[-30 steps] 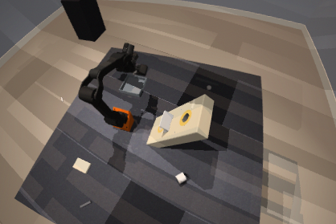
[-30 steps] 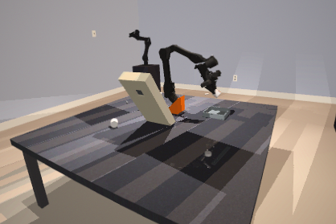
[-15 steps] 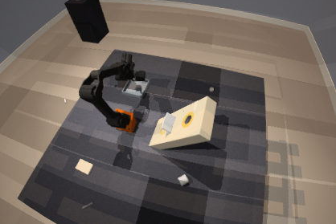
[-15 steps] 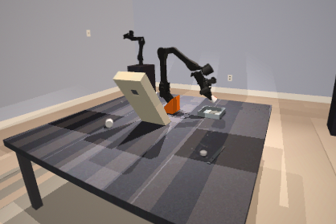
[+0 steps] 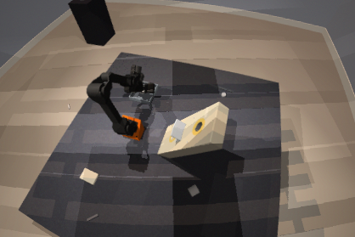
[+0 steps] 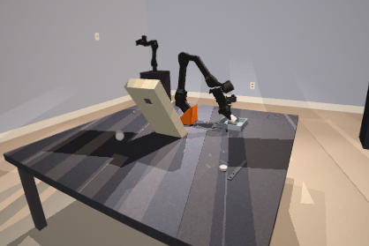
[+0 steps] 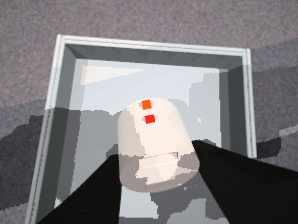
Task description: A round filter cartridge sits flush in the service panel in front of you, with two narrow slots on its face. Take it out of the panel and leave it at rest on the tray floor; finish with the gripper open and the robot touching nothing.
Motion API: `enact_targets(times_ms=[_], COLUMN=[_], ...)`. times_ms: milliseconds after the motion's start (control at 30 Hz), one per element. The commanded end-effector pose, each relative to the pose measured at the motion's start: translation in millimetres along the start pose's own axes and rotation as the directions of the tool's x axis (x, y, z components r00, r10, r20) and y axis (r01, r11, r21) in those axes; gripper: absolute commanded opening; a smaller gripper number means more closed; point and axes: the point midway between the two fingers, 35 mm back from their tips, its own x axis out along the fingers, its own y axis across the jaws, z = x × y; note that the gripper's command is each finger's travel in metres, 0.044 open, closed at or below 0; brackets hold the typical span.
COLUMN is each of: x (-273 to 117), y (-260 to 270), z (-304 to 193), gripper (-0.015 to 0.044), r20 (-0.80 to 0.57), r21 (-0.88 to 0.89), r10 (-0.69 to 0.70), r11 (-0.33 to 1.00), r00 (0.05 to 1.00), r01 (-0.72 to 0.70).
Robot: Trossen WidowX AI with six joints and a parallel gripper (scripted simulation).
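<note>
Black parallel-jaw gripper (image 5: 149, 87) (image 6: 232, 118) (image 7: 155, 154): clamped on the cartridge.

White round filter cartridge (image 6: 233, 118) (image 7: 155, 142): between the fingers, above the tray; two red-orange squares visible in the wrist view only.

Grey open-topped square tray (image 5: 143, 100) (image 6: 238, 127) (image 7: 155, 42): below the gripper.

Cream slanted panel (image 5: 214, 133) (image 6: 165, 112): well apart from the gripper; yellow-ringed dark opening (image 5: 199, 126) shown from the top only.

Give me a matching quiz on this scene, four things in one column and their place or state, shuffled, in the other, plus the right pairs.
Things:
1. Cartridge
2. Tray
3. Panel
4. Jaws

Places or states:
A. Below the cartridge, walled on its sides
B. Leaning, with a yellow ring around a dark opening
C. Shut on a white cylinder
D. Between the jaws, with an orange and a red square

Pairs: 1-D, 2-A, 3-B, 4-C
</note>
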Motion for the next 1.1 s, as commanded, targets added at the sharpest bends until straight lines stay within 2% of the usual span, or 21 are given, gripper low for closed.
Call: enact_targets(times_ms=[0, 367, 467, 567, 633, 733, 1067], x=[-1.3, -1.3, -10.2, -51.1, -62.1, -50.9, -50.9], y=[-0.1, -0.1, -0.2, -0.6, -0.6, 0.3, 0.3], z=[2.5, 2.5, 8.9, 31.0, 35.1, 31.9, 31.9], gripper=[0.0157, 0.0440, 0.0440, 0.0440, 0.0440, 0.0440, 0.0440], r20=[0.007, 0.007, 0.006, 0.004, 0.003, 0.004, 0.004], r21=[-0.001, -0.001, -0.001, 0.000, 0.000, 0.002, 0.002], r10=[0.000, 0.000, 0.000, -0.001, -0.001, 0.003, 0.003], r11=[1.000, 1.000, 1.000, 1.000, 1.000, 1.000, 1.000], r00=[1.000, 1.000, 1.000, 1.000, 1.000, 1.000, 1.000], r01=[0.000, 0.000, 0.000, 0.001, 0.001, -0.003, -0.003])
